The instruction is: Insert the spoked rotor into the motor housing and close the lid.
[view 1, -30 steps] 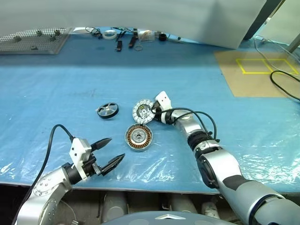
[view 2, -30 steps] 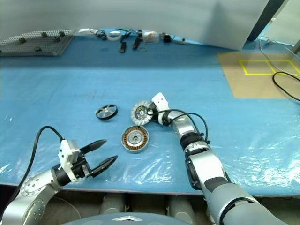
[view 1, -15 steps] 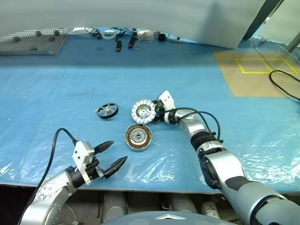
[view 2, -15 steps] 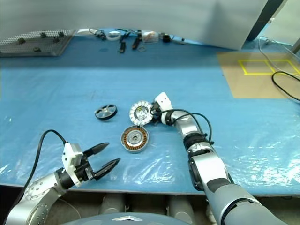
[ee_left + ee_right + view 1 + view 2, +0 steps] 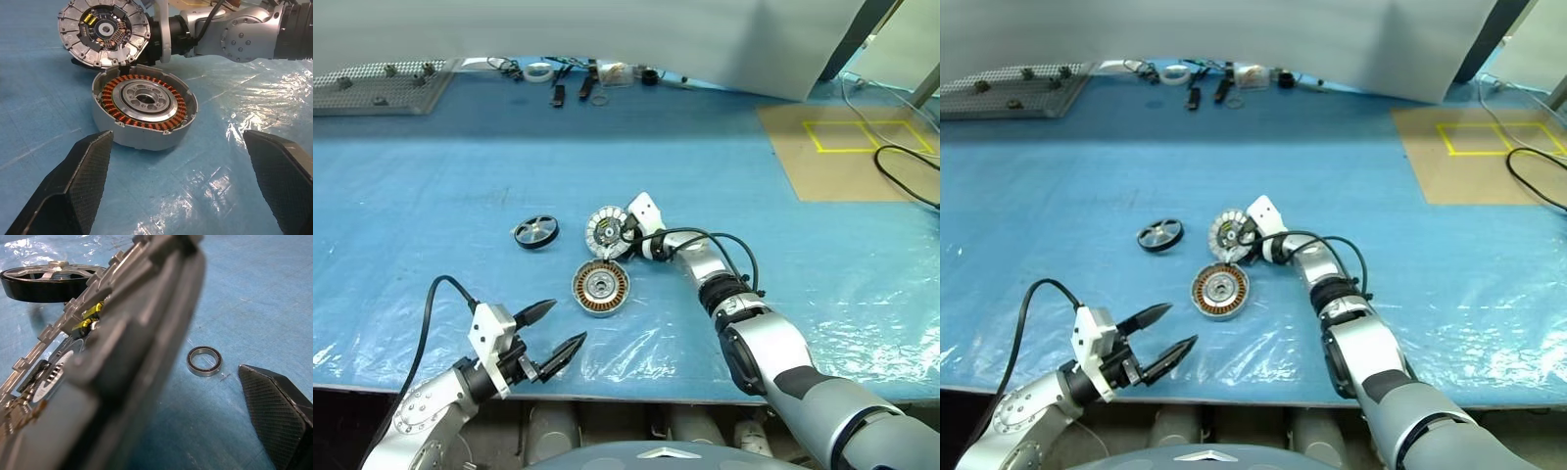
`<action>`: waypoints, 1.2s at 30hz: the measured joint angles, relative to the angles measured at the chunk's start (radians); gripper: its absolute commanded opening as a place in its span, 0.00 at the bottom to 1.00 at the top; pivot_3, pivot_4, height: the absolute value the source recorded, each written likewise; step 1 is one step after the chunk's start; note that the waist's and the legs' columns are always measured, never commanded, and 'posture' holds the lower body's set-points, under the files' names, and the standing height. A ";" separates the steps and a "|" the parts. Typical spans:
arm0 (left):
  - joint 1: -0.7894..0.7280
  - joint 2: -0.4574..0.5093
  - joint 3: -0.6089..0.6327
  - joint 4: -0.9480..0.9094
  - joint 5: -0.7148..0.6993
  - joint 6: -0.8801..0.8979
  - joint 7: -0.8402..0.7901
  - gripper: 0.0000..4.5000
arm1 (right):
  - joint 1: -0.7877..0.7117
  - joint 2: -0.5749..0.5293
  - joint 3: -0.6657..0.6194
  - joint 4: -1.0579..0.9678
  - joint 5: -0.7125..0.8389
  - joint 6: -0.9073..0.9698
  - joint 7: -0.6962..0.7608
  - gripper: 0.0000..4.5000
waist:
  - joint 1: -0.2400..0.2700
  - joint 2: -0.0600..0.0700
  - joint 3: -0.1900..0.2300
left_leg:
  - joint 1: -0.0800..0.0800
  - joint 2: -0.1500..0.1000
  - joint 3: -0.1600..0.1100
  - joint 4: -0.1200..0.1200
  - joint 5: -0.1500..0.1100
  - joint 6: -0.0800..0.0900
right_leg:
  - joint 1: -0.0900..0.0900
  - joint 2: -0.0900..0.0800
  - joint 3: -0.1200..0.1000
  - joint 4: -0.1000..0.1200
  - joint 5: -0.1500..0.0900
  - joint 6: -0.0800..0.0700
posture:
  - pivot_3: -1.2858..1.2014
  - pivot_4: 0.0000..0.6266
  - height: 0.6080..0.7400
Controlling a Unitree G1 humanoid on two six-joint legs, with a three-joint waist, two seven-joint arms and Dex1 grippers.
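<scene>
On a blue table [image 5: 431, 166] covered with clear plastic sheeting, the motor housing [image 5: 601, 288] sat flat with its copper-brown windings facing up around a silver hub. Just beyond it, the lid [image 5: 609, 232] stood tilted on edge, its white-segmented face turned toward the housing, with the right gripper [image 5: 628, 231] at its right side. The right wrist view showed the lid's rim close against that camera and one black finger [image 5: 274, 411] standing well clear of it, so the jaws were spread wide; whether the lid leaned on the other finger could not be told. The spoked rotor [image 5: 536, 232] lay flat on the sheeting to the left of the lid, apart from both lid and housing, its black rim and silvery spokes plain to see. A small dark ring [image 5: 204, 361] lay on the table near the lid in the right wrist view. The left gripper [image 5: 558, 338] hovered near the table's front edge, to the left of the housing and nearer the robot, its two black fingers [image 5: 78, 186] wide apart and empty, pointed toward the housing. At the far edge of the table were a perforated grey panel [image 5: 382, 86] at the left and a scatter of small tools and parts [image 5: 578, 78].
</scene>
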 measured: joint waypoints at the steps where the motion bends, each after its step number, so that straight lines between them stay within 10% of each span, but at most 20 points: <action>1: 0.002 -0.001 -0.002 0.000 0.001 -0.002 0.000 1.00 | 0.000 0.001 0.000 0.000 0.000 0.000 -0.002 0.95 | 0.000 0.000 0.000 | 0.000 0.000 0.000 0.000 0.000 0.000 | 0.000 0.000 0.000 0.000 0.000 0.000 | 0.52 0.24 1.00; 8: -0.008 -0.003 -0.005 0.033 0.002 -0.027 -0.010 1.00 | 0.014 0.010 0.000 -0.013 0.000 -0.005 -0.009 0.83 | -0.001 0.000 0.000 | 0.000 0.000 0.000 0.000 0.000 0.000 | 0.000 0.000 0.000 0.000 0.000 0.000 | 0.52 0.24 1.00; 19: -0.008 -0.023 -0.030 0.138 0.037 -0.111 -0.051 1.00 | 0.021 0.021 0.000 -0.018 0.000 -0.011 -0.015 0.03 | 0.000 0.000 0.000 | 0.001 0.000 0.000 -0.001 0.000 0.000 | 0.000 0.000 0.000 0.000 0.000 0.000 | 0.52 0.24 1.00; 36: -0.066 -0.001 -0.022 0.098 0.013 -0.058 -0.036 1.00 | 0.124 -0.031 0.004 -0.204 0.018 0.064 0.055 0.02 | 0.006 0.000 0.000 | 0.000 0.000 0.000 0.000 0.000 0.000 | 0.000 0.000 0.000 0.000 0.000 0.000 | 0.52 0.24 1.00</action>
